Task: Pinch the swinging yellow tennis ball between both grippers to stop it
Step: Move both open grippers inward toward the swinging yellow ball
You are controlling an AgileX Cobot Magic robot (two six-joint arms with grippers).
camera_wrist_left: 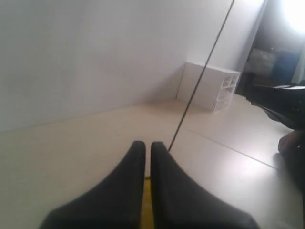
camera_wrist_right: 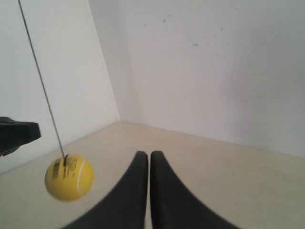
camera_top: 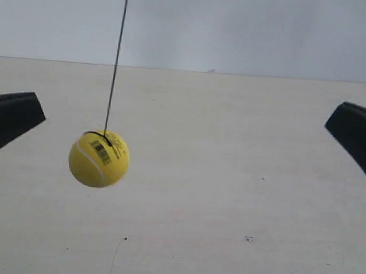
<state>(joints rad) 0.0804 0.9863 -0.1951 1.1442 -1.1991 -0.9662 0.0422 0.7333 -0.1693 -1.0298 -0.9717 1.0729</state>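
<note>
exterior view: a pale wall (camera_top: 244, 27) is seen behind a light tabletop (camera_top: 226, 230). the left gripper (camera_wrist_left: 144, 144) is placed at this view's left edge and the right gripper (camera_wrist_right: 144, 154) at its right edge, well apart. in each wrist view the black jaws are seen drawn almost together, with only a thin slit between them and nothing clamped. the yellow tennis ball (camera_top: 99, 158) is hung above the tabletop, near the left gripper but not touched by it, and far from the right one. it is held by a thin black string (camera_top: 118, 54). a black barcode (camera_top: 100, 151) is printed on its upper face.
</note>
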